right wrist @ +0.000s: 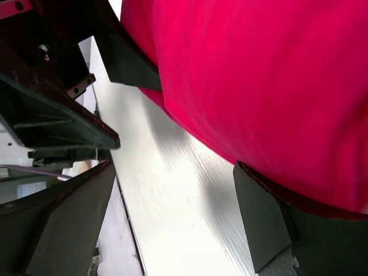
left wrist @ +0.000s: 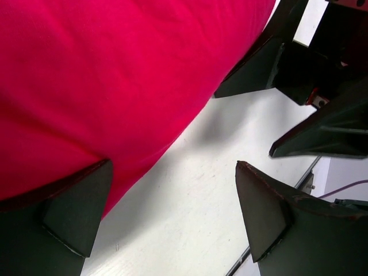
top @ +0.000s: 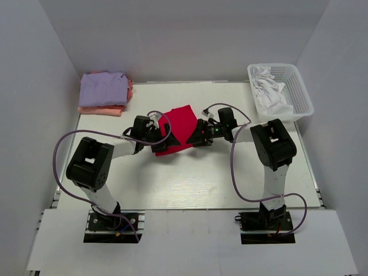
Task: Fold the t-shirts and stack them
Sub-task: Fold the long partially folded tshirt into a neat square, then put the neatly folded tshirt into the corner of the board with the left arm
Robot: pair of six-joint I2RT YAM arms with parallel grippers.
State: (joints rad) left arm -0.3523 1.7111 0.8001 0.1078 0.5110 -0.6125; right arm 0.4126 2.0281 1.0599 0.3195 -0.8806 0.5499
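So you've got the red t-shirt (top: 176,129) sitting folded roughly in the middle of the table (top: 201,184), dead center of the top view, with both arms reaching in on it from either side. Your left gripper (top: 165,141) is at the shirt's lower left edge and the jaws are spread wide, not clamped on anything. In the left wrist view one finger (left wrist: 75,215) at the lower left of the frame is over the red cloth, and the other finger (left wrist: 267,213) at the lower right is out over bare tabletop, well apart from the fabric. Your right gripper (top: 191,137) is the same deal at the shirt's right edge: jaws wide. In its wrist view the finger (right wrist: 267,227) at the lower right is over the red hem, and the finger (right wrist: 63,227) at the lower left is clear of the shirt. The two grippers are near each other, each showing up in a top corner of the other's camera. The lavender t-shirt (top: 103,88) lies folded on top of the salmon-pink t-shirt (top: 99,109) in the upper left of the top view. The white basket (top: 300,92) is in the upper right with some white cloth (top: 269,92) bunched inside it.
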